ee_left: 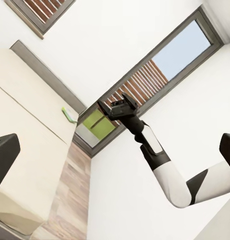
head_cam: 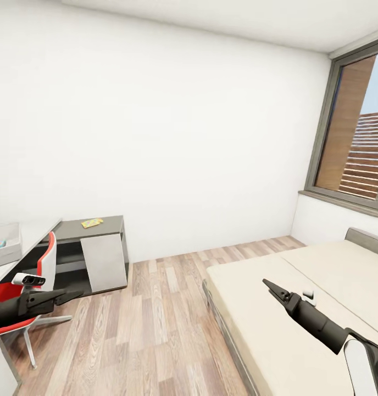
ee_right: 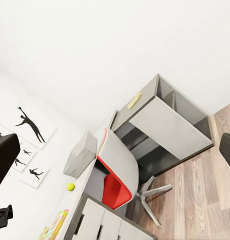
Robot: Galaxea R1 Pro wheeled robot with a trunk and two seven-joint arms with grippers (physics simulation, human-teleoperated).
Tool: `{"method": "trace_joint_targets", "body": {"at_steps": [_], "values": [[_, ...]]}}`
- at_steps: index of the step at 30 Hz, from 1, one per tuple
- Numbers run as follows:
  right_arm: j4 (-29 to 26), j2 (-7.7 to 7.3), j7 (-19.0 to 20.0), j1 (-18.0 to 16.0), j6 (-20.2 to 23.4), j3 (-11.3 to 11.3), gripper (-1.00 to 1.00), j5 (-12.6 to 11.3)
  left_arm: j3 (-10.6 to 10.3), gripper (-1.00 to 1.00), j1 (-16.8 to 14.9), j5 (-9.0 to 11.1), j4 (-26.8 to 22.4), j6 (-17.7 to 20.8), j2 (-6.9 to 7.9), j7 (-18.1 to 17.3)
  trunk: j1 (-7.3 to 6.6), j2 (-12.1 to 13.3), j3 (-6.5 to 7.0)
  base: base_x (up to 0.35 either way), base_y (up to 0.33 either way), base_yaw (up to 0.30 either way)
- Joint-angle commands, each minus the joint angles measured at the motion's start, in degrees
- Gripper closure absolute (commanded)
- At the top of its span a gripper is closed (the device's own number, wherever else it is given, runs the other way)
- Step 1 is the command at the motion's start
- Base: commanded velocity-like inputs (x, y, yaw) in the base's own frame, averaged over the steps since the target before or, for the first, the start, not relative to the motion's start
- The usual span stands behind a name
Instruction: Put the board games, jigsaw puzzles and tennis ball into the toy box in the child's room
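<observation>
Black tapered right pincer point(head_cam: 270, 285), cream bed point(head_cam: 299, 308)

Table point(head_cam: 73, 226) at left with toy box point(head_cam: 5, 243) on it, chair point(head_cam: 40, 275) before it, bed point(head_cam: 299, 308) at right.

You are looking at one light grey open toy box point(head_cam: 5, 242) and one small yellow-green tennis ball point(ee_right: 70, 186). You are seeing three flat toys: one yellowish slab point(head_cam: 92, 223) lying on the dark part of the desk, one multicoloured slab point(ee_right: 54, 225) lying beside the ball, and one thin pale green box point(ee_left: 69, 116) lying on the bed. One red-and-white swivel chair point(head_cam: 43, 269) is standing at the one L-shaped desk point(head_cam: 68, 231). One cream bed point(head_cam: 277, 324) is showing two mattress parts. You are working with two dark grippers: left gripper point(head_cam: 73, 295), right gripper point(head_cam: 270, 286).
</observation>
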Motion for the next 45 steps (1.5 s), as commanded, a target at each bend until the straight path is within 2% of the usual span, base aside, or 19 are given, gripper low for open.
{"method": "trace_joint_targets", "body": {"at_steps": [1, 17, 45], "values": [[0.0, 0.00, 0.2, 0.0, 0.3, -0.1, -1.00, 0.0, -0.3, -1.00, -0.1, 0.3, 0.0, 0.6, 0.06, -0.2, 0.02, 0.0, -0.03, 0.000, 0.000, 0.006], [-0.2, -0.17, -0.1, 0.0, 0.3, 1.6, -1.00, 0.0, -0.3, -1.00, -0.1, 0.3, 0.0, 0.7, 0.02, -0.2, 0.02, 0.0, -0.04, 0.000, -0.168, 0.210], [-0.3, -0.12, -0.1, 0.0, 0.3, 1.8, -1.00, 0.0, -0.3, -1.00, -0.1, 0.3, 0.1, 0.7, 0.02, -0.2, 0.02, 0.0, -0.05, 0.000, -0.084, 0.117]]}}
